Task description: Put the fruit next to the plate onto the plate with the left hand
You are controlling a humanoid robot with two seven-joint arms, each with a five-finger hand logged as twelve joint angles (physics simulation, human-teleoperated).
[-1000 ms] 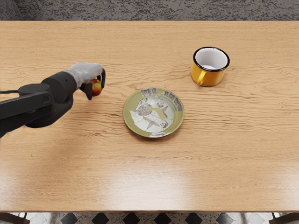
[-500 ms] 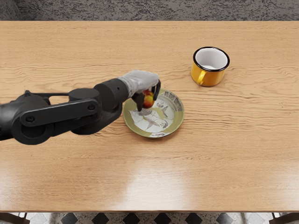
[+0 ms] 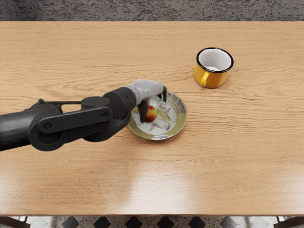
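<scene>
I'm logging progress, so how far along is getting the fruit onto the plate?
Pickup and carry look done: the small red-and-yellow fruit is over the round green patterned plate, under the left hand. Whether it is released, I cannot tell. Left: let go if needed, then withdraw the hand.

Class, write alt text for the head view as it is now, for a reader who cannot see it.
The robot's left hand hovers over the left side of a patterned plate, a small red-and-yellow fruit just beneath it; whether it grips the fruit is unclear. A yellow mug stands apart at upper right on the wooden table.
</scene>
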